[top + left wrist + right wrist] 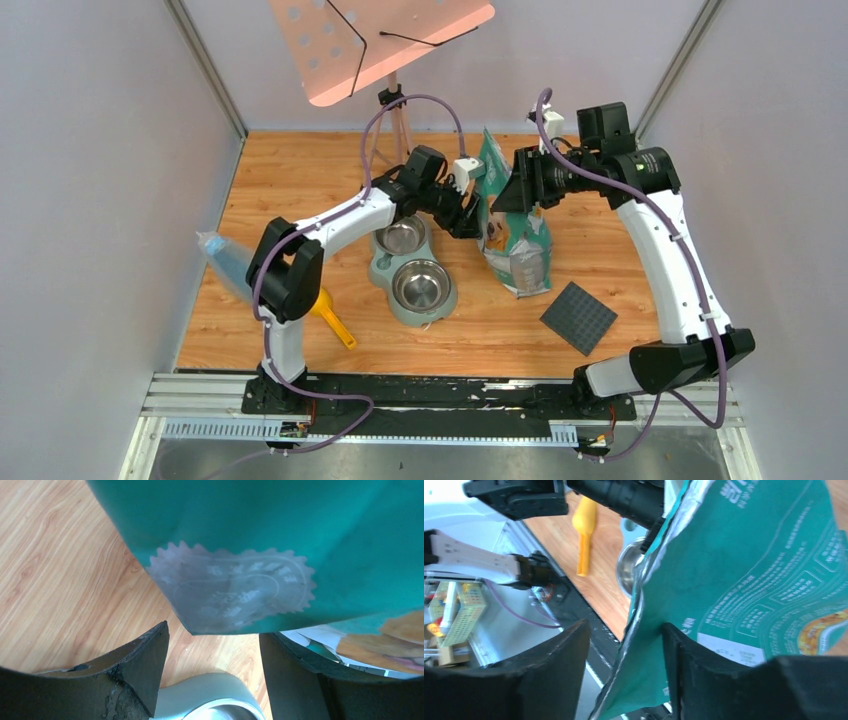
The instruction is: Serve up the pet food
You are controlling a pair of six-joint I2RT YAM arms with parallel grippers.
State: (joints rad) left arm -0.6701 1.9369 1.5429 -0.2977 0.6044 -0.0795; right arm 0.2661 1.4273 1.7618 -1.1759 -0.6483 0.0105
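Overhead view of a wooden counter point(300, 180) with two robot arms reaching to a teal bag point(520, 245) that stands near the middle, leaning a little.

The left pincer point(468, 218) is just beside the bag's left face. In its wrist view its fingers point(135, 670) stand wide apart and open. The bag's lower corner, with a pale scalloped seal printed on it, hangs just past the fingertips. Wood grain and a pale edge of the feeder show between them.

The right pincer point(520, 190) is at the bag's upper edge. In its wrist view the jaws are apart, and the bag's silver-lined edge runs down between them. The sheet lies against one finger point(674, 670), while a clear gap separates it from the other, so this pincer is open and not clamped on the bag.

Left of the bag sits a pale green feeder point(378, 265) with two steel bowls, a far bowl point(402, 236) and a near bowl point(423, 286). Both show bare metal.

The kibble cannot be seen in any view, and the inside of the bag is hidden.

A yellow scoop point(335, 320) lies on the counter near the left arm's base, well apart from the bag. A dark square mat point(578, 317) lies in front of the bag, to its right. A pink perforated plate point(380, 40) on a stand rises behind the counter.
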